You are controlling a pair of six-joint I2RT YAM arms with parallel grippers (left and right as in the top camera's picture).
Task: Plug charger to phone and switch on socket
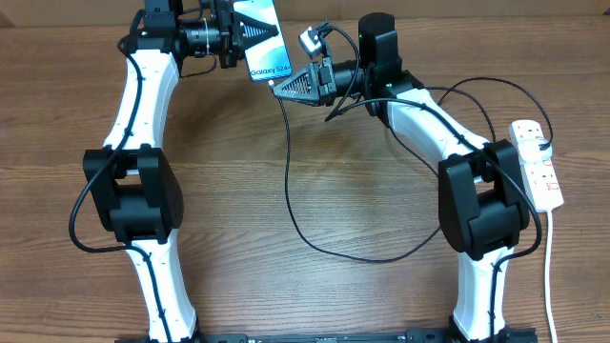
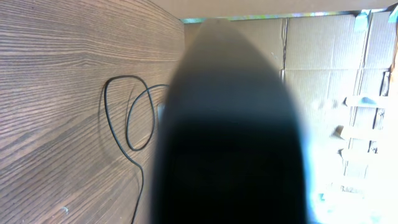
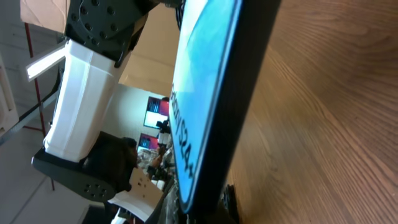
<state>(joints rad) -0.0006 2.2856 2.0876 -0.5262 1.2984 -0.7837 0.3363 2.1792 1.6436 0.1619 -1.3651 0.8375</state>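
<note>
My left gripper (image 1: 240, 34) is shut on the phone (image 1: 263, 40) and holds it off the table at the far middle, blue screen up, "Galaxy" text at its near end. My right gripper (image 1: 286, 89) is shut on the charger (image 1: 289, 181) near its tip, right at that end of the phone. The thin black cable loops over the table to the black plug in the white socket (image 1: 538, 171) at the right edge. In the right wrist view the phone (image 3: 205, 93) fills the middle and the dark tip (image 3: 231, 200) sits at its lower end. In the left wrist view the phone's dark body (image 2: 230, 137) hides the fingers.
A white cord (image 1: 550, 276) runs from the socket toward the front edge. The cable loop (image 2: 127, 118) lies on the wooden table (image 1: 229, 191) between the arms. Cardboard walls (image 2: 323, 62) stand behind the table.
</note>
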